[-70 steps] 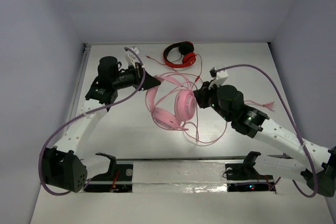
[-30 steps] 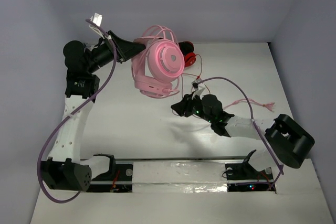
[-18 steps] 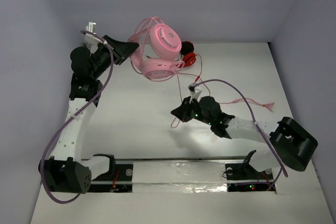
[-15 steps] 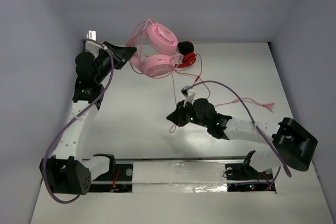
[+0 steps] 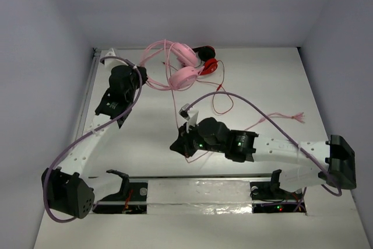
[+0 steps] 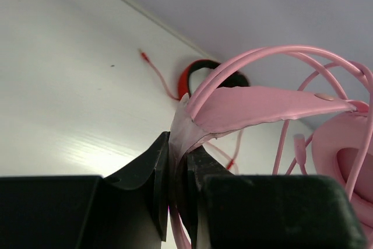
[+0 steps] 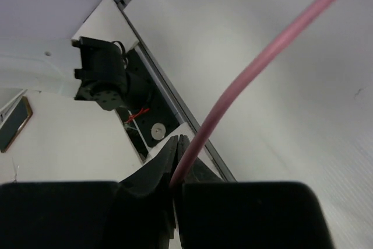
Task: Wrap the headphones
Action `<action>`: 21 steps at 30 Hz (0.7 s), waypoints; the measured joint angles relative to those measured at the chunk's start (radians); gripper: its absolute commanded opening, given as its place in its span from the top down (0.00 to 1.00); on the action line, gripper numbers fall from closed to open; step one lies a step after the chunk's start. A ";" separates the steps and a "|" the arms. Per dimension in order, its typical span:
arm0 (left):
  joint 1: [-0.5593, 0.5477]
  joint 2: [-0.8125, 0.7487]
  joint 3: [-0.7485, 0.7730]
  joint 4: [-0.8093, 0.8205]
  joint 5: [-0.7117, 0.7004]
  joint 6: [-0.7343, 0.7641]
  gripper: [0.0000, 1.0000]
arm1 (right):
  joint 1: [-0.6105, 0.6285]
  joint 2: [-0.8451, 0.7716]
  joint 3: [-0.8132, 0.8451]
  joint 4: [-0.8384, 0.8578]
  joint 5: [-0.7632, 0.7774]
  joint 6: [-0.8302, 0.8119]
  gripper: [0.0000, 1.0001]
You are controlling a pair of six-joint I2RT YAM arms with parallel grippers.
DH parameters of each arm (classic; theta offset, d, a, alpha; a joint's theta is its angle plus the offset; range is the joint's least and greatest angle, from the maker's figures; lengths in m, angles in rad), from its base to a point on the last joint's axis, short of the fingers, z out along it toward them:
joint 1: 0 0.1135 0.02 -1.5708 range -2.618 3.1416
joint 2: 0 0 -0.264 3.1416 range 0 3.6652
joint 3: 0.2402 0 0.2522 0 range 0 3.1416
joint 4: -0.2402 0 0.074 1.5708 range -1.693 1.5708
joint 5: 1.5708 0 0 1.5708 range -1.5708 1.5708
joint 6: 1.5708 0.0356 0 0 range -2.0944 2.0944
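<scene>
The headphones (image 5: 185, 76) are just left of the red-and-black headphones (image 5: 205, 62). The left gripper (image 6: 178, 164) is clamped on their headband (image 6: 262, 106). Nearer the camera, the right gripper (image 7: 176, 161) pinches their cable (image 7: 262, 56).

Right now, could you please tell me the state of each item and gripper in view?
pink headphones: held by the headband, some cable looped over it.
pink cable: stretched from the headphones to the right gripper.
left gripper: shut on the headband.
right gripper: shut on the pink cable.
red-and-black headphones: lying untouched at the far edge of the table.
red cable: loose on the table.
</scene>
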 measured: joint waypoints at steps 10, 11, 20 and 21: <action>-0.132 0.113 0.192 -0.239 -0.080 0.274 1.00 | 0.020 -0.043 0.322 -0.391 0.172 -0.107 1.00; -0.151 0.130 0.216 -0.259 -0.067 0.309 1.00 | 0.021 -0.043 0.344 -0.423 0.201 -0.119 1.00; -0.259 0.152 0.233 -0.454 -0.006 0.569 1.00 | 0.021 -0.022 0.463 -0.655 0.428 -0.221 1.00; -0.268 0.152 0.228 -0.464 0.010 0.585 1.00 | 0.021 -0.017 0.470 -0.669 0.441 -0.232 1.00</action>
